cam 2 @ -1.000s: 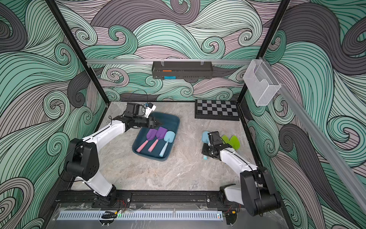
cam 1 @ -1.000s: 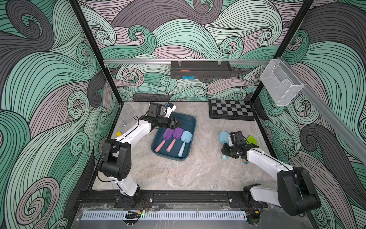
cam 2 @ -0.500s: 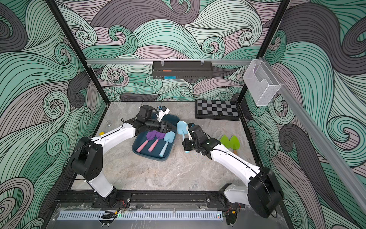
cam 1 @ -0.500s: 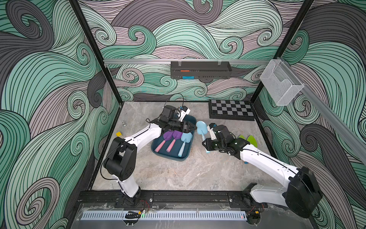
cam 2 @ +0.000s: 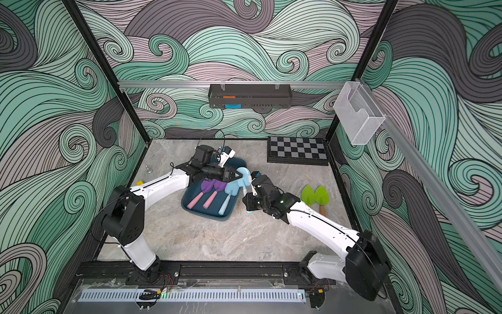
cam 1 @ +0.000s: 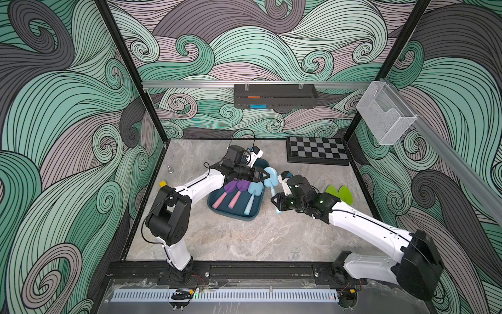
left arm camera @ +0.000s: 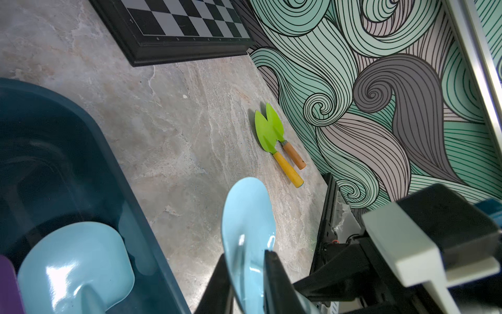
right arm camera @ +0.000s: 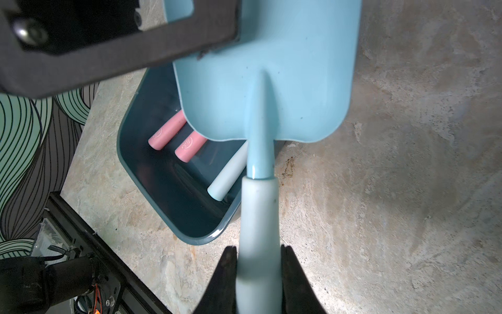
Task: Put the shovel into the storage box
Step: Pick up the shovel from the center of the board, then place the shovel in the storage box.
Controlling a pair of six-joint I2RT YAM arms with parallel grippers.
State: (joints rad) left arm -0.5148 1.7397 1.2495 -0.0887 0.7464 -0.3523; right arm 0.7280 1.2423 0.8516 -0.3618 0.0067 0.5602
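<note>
A light blue shovel (cam 1: 271,176) hangs just off the right side of the storage box (cam 1: 231,216), a dark teal tub. My right gripper (right arm camera: 258,250) is shut on its pale handle (right arm camera: 259,217). My left gripper (left arm camera: 247,258) is shut on the blade (left arm camera: 247,217), with one finger on each face. Both top views show the two grippers meeting at this shovel (cam 2: 244,175), the left gripper (cam 1: 262,176) above the right gripper (cam 1: 277,202). Inside the box lie two purple shovels (cam 1: 233,187) with pink handles and another light blue shovel (cam 1: 255,189).
Two green shovels (cam 1: 339,193) lie side by side near the right wall. A chessboard (cam 1: 316,151) sits at the back right. A black tray (cam 1: 274,96) and a wire basket (cam 1: 385,117) hang on the walls. A small metal piece (cam 1: 169,170) and a yellow block (cam 1: 162,184) lie at the left.
My right arm carried the light blue shovel from the right side over to the box. My left gripper swung across the box and closed on the blade.
</note>
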